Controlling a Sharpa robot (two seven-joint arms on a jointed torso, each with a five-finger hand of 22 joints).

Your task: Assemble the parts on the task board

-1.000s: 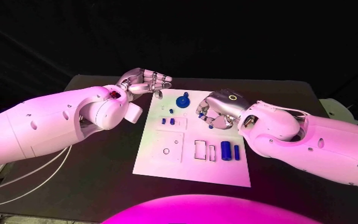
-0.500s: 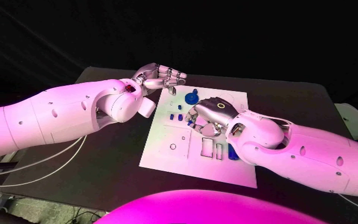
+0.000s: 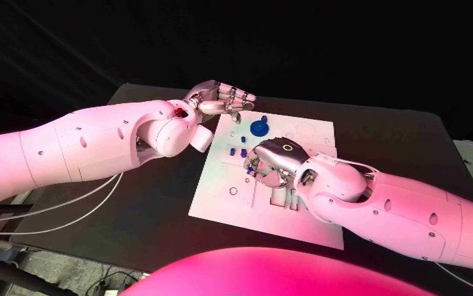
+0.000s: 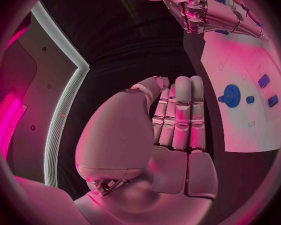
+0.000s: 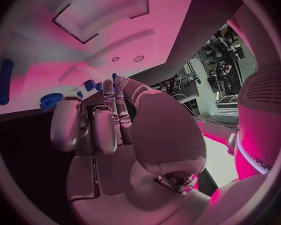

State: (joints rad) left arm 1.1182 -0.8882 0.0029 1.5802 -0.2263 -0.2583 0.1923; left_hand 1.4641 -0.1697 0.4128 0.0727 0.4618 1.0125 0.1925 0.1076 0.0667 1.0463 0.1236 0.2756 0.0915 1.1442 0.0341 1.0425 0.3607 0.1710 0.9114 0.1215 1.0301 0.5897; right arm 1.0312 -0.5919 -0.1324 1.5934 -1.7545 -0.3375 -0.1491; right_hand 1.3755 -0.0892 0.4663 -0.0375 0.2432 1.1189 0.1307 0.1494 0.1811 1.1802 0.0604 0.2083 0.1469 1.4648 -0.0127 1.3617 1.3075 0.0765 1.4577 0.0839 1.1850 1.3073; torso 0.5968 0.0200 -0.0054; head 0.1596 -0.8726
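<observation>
Two silver hands over the white task board point(image 3: 225, 193), which lies mid-table: left hand point(image 3: 219, 100), fingers curled and empty, hovers at its far-left corner beside the blue gear point(image 3: 259, 128); right hand point(image 3: 273, 163), grasp indiscernible, is beside small blue parts point(image 3: 234, 151).

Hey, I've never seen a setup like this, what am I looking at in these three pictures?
It is a robot with two white arms ending in silver hands, working at a black table. One picture looks down from its head; the two round ones come from cameras at each wrist, behind that hand. On the table lies a white task board carrying small blue parts, among them a blue gear. The left hand hovers at the board's far edge, fingers together, holding nothing. The right hand reaches down over the board's middle; whether it holds a part cannot be told.
</observation>
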